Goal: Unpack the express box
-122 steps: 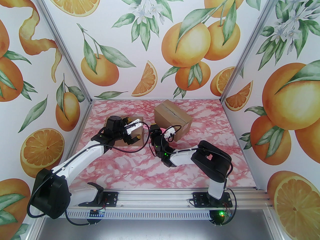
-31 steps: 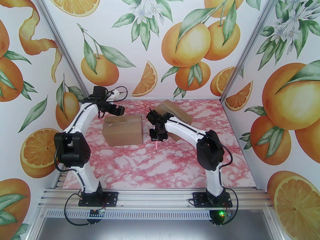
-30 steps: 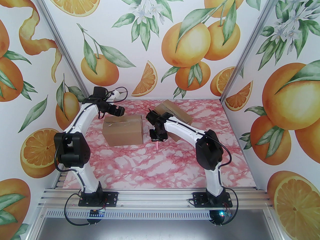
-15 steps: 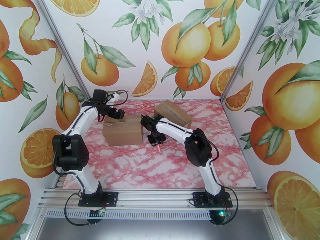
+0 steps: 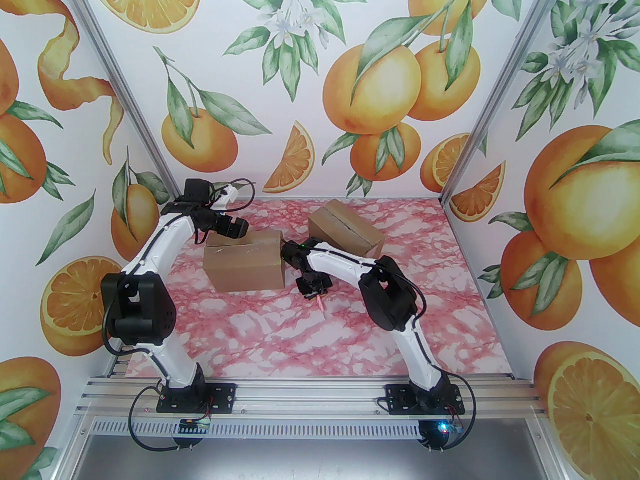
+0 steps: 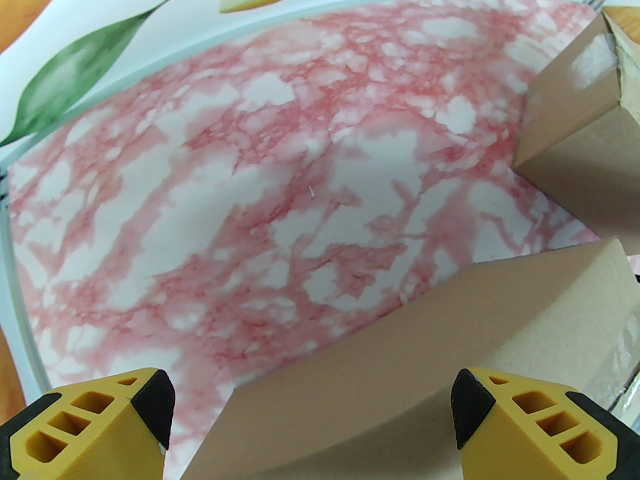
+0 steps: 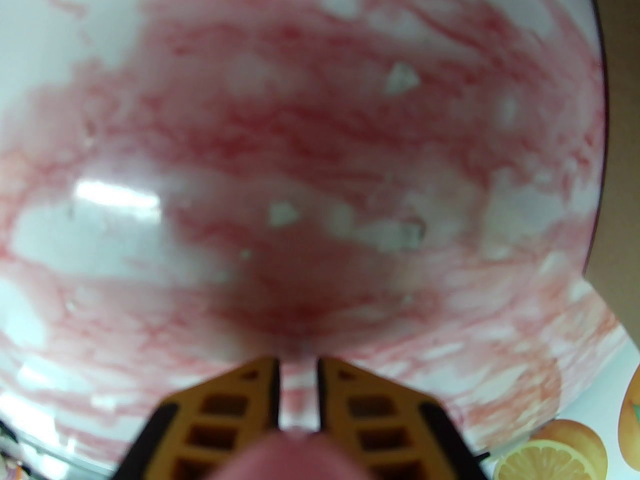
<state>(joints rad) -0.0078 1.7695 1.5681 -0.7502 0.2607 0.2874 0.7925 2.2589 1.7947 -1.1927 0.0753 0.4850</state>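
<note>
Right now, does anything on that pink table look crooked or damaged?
The far box sits turned cornerwise, while the near box sits straight. The near box's top flap looks slightly lifted at its right end. Nothing looks spilled.

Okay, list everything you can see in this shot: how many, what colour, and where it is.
cardboard boxes: two, brown; left box mid-table, right box farther back and turned at an angle
thin tool: one, pink; clamped in the right claw, tip pointing down at the table just right of the left box
table: one, pink-and-white marble pattern; under everything
walls: three, white with an orange-fruit print; left, back and right
rail: one, silver; near edge, carrying both arm bases
left claw: one, yellow and black; open, over the left box's top at its far left corner
right claw: one, yellow and black; shut on the thin tool, above the table
</note>
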